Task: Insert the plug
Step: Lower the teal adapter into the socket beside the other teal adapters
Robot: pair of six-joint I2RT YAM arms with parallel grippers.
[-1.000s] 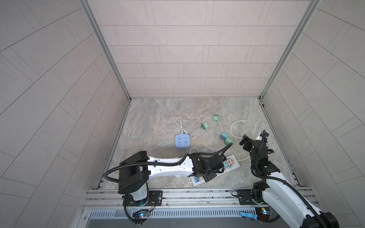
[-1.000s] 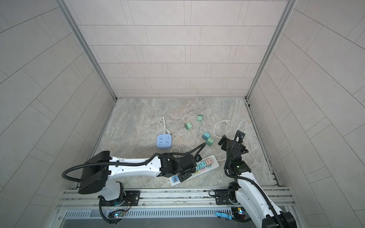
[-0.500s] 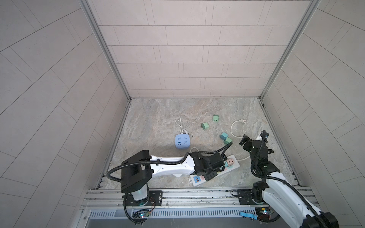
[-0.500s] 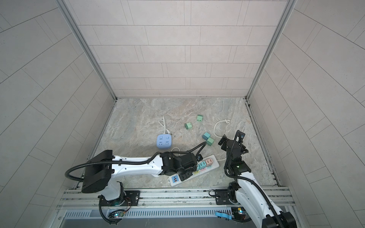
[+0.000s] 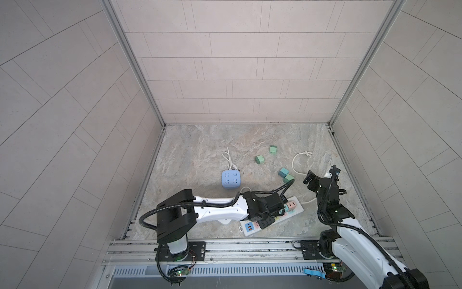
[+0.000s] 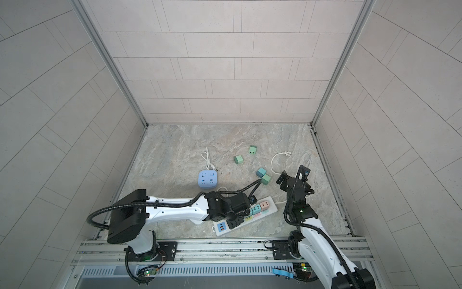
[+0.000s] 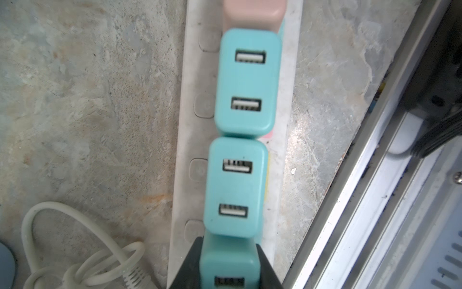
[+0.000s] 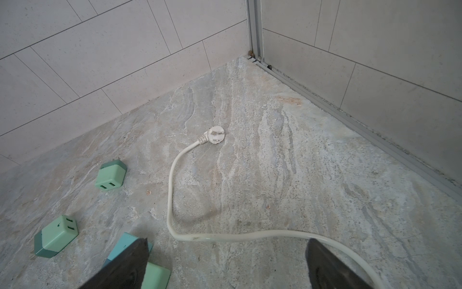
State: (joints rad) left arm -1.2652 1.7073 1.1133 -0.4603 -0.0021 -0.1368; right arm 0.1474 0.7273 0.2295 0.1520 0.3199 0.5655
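Checking in on the plug job: the left claw is clamped narrow on a teal plug, with a finger on each side of it. The plug sits over the white strip, in line with and just beside two teal plugs already seated there. A pink one is at the end of the row. Can't tell whether the prongs are in a socket, the claw hides that bit.

In both top views the strip lies angled near the front edge of the counter, and the held plug is left of the seated ones.

The right claw is spread wide with nothing in it, hovering on the right over a white cord. A few loose green plugs lie farther out, and a blue cube socket sits left of them.
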